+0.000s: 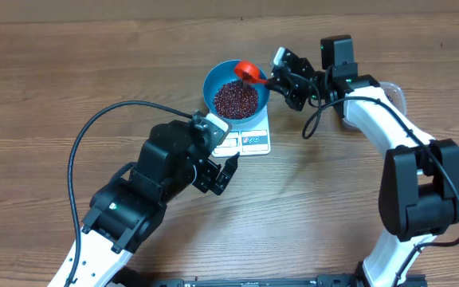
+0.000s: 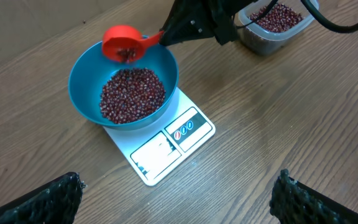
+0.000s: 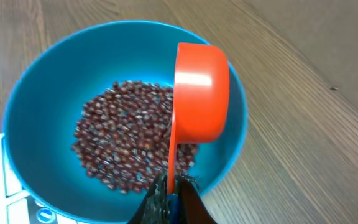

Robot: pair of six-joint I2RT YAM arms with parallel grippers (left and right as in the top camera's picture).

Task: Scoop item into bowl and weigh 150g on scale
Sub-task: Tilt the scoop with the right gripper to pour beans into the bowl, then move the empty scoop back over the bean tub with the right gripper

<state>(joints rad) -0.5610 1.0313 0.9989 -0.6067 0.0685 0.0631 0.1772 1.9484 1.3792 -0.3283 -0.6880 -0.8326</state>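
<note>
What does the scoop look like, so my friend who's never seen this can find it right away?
On the wooden table, find the bright blue bowl sitting on the white scale. Tilted above the bowl's rim is the scoop, held by its handle in the right gripper. It is the only bright orange-red thing, a small round cup, unlike the dark beans below.

You can't read the display [image 2: 157,154] on the scale [image 2: 194,127]; the bowl [image 2: 81,93] covers its far half, and the tub [image 2: 270,45] runs off the top edge.
</note>
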